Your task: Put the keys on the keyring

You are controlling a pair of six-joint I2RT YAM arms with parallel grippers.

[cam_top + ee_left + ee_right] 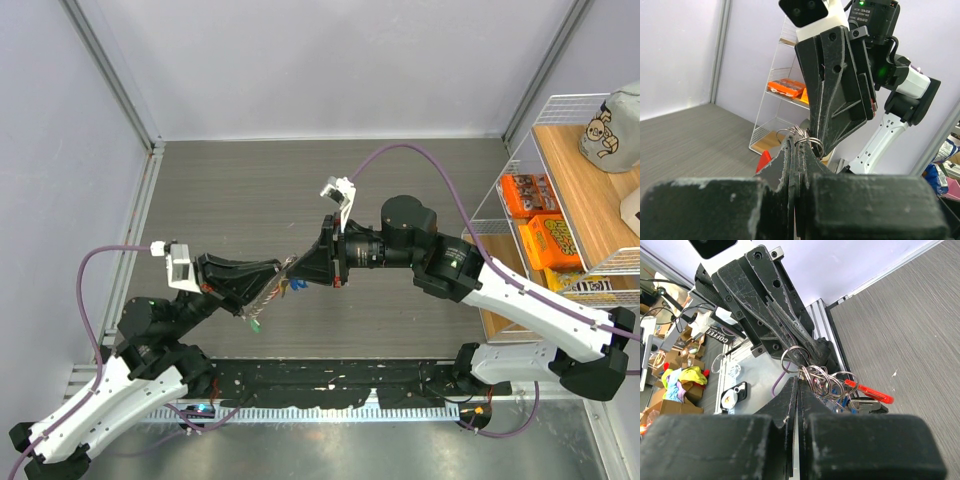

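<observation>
My two grippers meet tip to tip above the middle of the table. The left gripper [281,274] [798,142] is shut on the keyring [791,356], a thin metal ring standing out of its fingertips. A silvery chain [266,300] hangs along its finger, with a green tag [256,325] at the low end. The right gripper [300,270] [799,378] is shut on a wire loop of the keys [826,383], a bunch of tangled small rings. A red tag [873,392] [763,161] and a blue tag [297,287] hang from the bunch. The key blades are mostly hidden.
A white wire shelf rack [520,150] stands at the right with orange snack boxes [530,195] and a grey plush [612,125] on its wooden top. A black cable strip [330,380] runs along the near table edge. Purple cables [430,165] arc over the arms.
</observation>
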